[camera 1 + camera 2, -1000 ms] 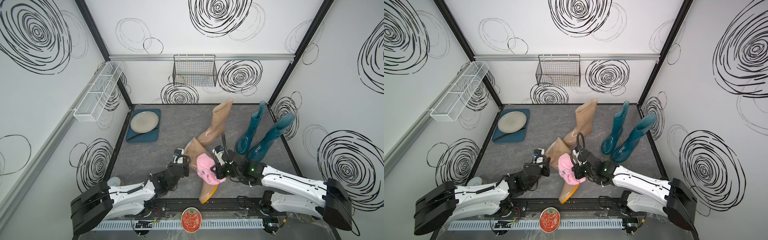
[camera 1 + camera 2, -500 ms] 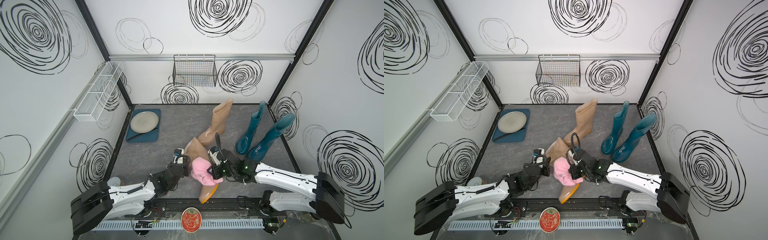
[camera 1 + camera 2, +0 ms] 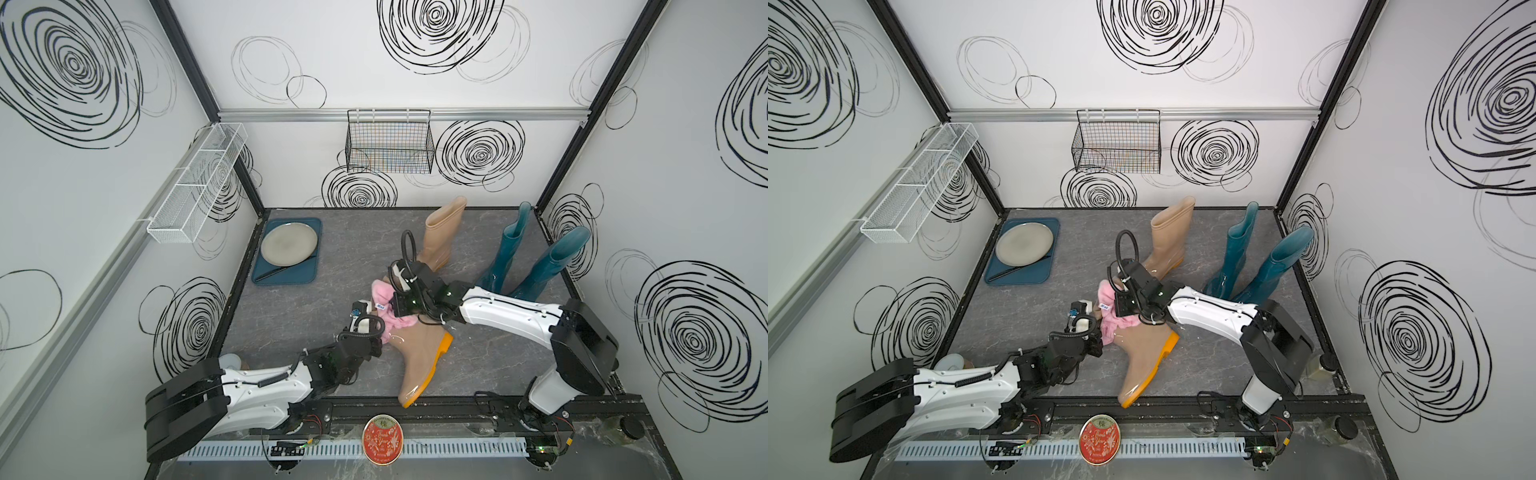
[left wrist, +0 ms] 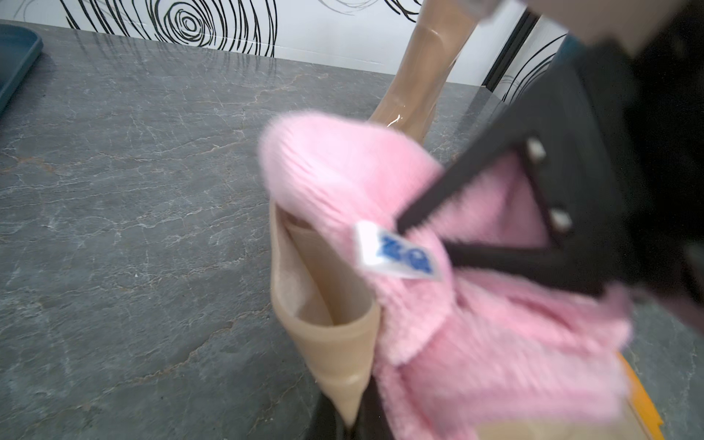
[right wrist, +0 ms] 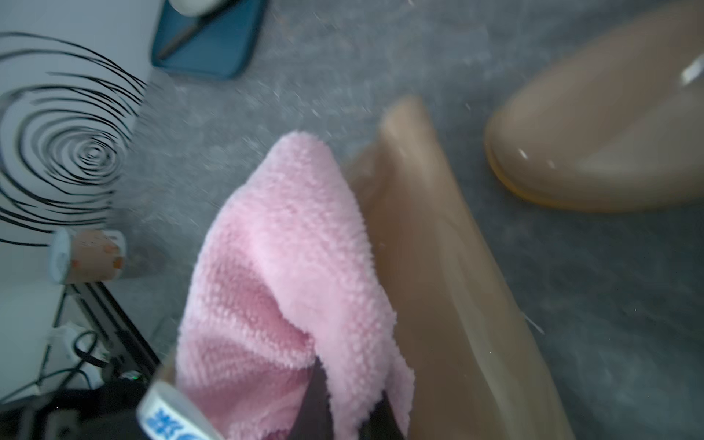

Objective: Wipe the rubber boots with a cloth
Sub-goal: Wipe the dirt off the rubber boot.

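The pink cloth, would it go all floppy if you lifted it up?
Probably floppy: the pink cloth sags in folds over the lying tan boot. Likely light too, since it looks fluffy and thin. It shouldn't slip easily; its fuzzy pile looks grippy.
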